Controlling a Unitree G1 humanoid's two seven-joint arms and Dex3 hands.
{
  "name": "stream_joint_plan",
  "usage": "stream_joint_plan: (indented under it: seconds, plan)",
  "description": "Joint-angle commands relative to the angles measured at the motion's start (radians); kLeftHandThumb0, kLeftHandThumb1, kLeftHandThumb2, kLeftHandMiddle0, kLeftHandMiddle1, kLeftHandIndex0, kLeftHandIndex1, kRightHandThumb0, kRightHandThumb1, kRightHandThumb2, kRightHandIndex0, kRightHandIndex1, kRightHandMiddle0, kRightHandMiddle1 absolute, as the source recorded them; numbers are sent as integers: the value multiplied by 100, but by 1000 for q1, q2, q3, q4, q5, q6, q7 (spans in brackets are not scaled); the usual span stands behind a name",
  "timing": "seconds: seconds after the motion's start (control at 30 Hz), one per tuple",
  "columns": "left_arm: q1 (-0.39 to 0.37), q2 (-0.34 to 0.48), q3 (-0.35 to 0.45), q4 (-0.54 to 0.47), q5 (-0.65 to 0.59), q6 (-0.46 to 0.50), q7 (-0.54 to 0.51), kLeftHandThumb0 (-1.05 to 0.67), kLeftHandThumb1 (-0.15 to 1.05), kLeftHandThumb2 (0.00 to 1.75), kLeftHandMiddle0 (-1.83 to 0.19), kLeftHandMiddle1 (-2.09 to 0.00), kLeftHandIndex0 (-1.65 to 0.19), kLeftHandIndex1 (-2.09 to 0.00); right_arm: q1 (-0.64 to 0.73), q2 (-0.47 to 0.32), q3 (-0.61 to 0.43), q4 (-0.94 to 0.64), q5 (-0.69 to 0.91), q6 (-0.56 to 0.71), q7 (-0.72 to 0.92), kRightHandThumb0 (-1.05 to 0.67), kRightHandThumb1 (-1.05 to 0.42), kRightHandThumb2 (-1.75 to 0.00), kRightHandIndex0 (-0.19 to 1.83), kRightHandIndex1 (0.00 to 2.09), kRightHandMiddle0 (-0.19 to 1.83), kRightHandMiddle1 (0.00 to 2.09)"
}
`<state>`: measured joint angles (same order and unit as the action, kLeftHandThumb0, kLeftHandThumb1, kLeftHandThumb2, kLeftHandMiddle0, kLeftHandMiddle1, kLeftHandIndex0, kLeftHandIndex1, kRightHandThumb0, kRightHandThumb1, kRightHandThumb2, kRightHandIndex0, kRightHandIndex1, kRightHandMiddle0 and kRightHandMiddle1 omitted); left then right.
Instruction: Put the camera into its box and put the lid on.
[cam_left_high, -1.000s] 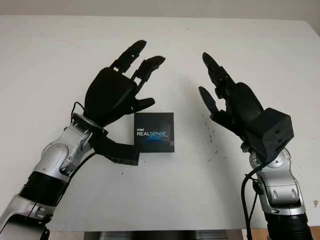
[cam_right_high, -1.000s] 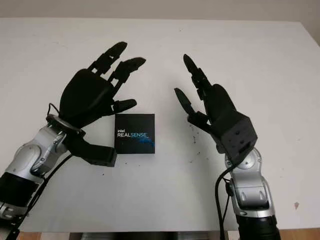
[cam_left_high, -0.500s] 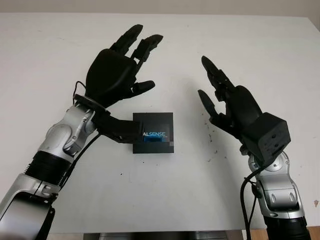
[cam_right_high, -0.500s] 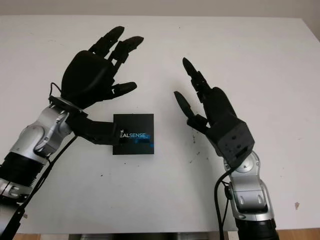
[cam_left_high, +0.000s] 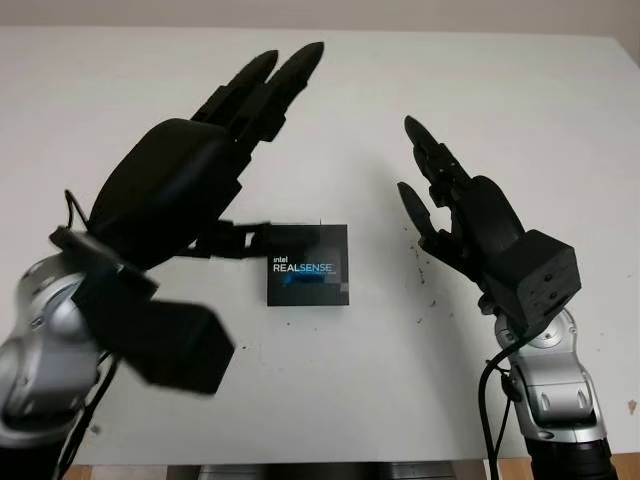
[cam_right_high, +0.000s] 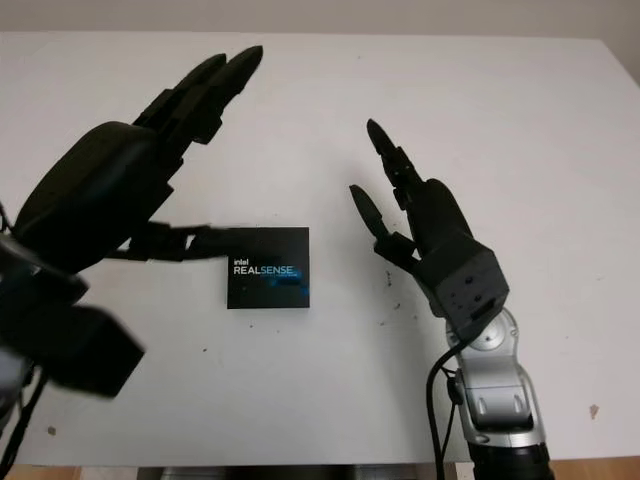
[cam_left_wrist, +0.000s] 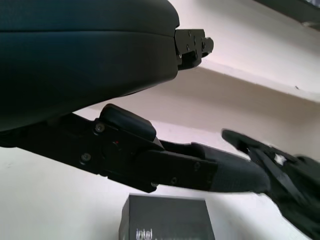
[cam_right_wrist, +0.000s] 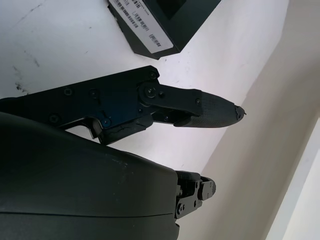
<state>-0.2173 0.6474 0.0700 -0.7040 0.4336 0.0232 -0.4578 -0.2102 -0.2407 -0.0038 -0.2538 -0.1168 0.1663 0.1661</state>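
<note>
A black box (cam_left_high: 308, 265) printed "intel REALSENSE" lies closed on the white table (cam_left_high: 480, 90), its lid on top. It also appears in the left wrist view as the box (cam_left_wrist: 167, 223) and in the right wrist view as the box (cam_right_wrist: 160, 22) with a barcode label on its side. My left hand (cam_left_high: 235, 130) is raised high above the table, left of the box, open and holding nothing. My right hand (cam_left_high: 425, 175) hovers to the right of the box, open and empty, palm turned toward it.
Small dark specks (cam_left_high: 418, 270) mark the table between the box and my right hand. The table's far edge (cam_left_high: 320, 30) runs along the back.
My left hand has lifted up and toward the camera, away from the box, now much larger in view. The box and my right hand have stayed put.
</note>
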Motion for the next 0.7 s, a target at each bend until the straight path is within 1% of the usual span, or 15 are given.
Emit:
stream_joint_plan:
  seconds: [0.0, 0.07, 0.17, 0.23, 0.3, 0.37, 0.47, 0.6, 0.67]
  plan:
    - [49, 23, 36, -71, -27, -1, -37, -101, 105, 17, 18, -2, 19, -1, 9, 2, -1, -15, 8, -18, -2, -65, -105, -55, 5, 7, 10, 7]
    - [90, 42, 60, -107, -35, -13, -69, -101, 105, 17, 19, -1, 19, 0, 9, -1, 1, -16, 2, -12, -1, -65, -105, -55, 5, 6, 9, 7]
    - [141, 61, 70, -115, -10, -69, -80, -101, 105, 12, 19, 0, 19, 0, 7, -3, 1, -19, -6, -6, -3, -66, -105, -55, 6, 7, 10, 8]
    - [169, 68, 62, -95, 26, -130, -65, -103, 104, 12, 19, 0, 19, 0, 4, -2, 0, -17, -3, -6, -1, -66, -105, -55, 6, 7, 11, 8]
    - [189, 70, 47, -89, 100, -163, -60, -104, 105, 14, 19, 0, 19, 0, 1, -2, -3, -11, 3, -11, 2, -66, -105, -55, 6, 7, 10, 8]
    - [208, 45, 28, -78, 206, -205, -9, -105, 105, 17, 19, 0, 19, 0, -2, 1, -5, -10, 10, -5, 4, -66, -105, -54, 6, 7, 11, 8]
    - [237, -18, -23, -49, 345, -241, 80, -102, 104, 11, 19, 0, 19, 0, -5, 2, -3, -10, 13, 3, 6, -67, -105, -54, 6, 6, 10, 8]
    - [255, -90, -97, -16, 520, -253, 148, -99, 105, 9, 19, 0, 19, 0, -7, -2, 0, -15, 2, 9, 1, -68, -105, -54, 6, 7, 11, 8]
    - [258, -120, -129, 2, 603, -253, 177, -98, 105, 13, 19, 0, 19, 0, -6, -3, -2, -14, 2, 10, 1, -69, -105, -54, 7, 7, 11, 8]
